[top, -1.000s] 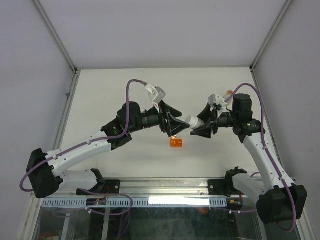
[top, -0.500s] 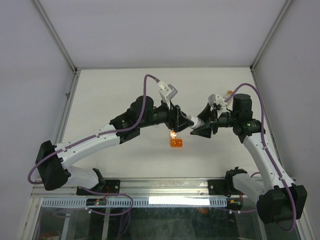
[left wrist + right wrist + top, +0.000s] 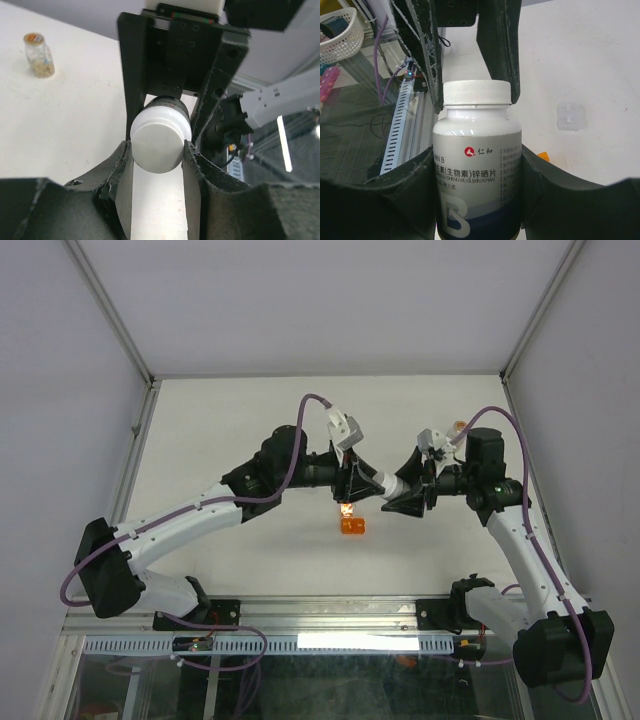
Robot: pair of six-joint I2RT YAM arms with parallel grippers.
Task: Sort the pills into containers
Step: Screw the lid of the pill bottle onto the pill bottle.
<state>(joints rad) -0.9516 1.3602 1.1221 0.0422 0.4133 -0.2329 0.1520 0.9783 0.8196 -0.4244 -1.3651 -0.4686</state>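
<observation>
The right tool (image 3: 477, 162) pinches the body of the white bottle (image 3: 477, 200) and holds it roughly level above the desk (image 3: 230, 420) at the centre of the top view, so its cap (image 3: 159, 145) faces the other arm. The left tool (image 3: 157, 152) presses its pads on both sides of that cap, probably to twist it off. The orange cup (image 3: 352, 526) lies just below. The clear vial (image 3: 39, 55) stands upper left in the left wrist view.

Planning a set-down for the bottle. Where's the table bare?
Bare: far-left table behind the left arm; near strip between orange cup and front rail. Crowded: centre, left gripper and right gripper both on the bottle; vial far right.
</observation>
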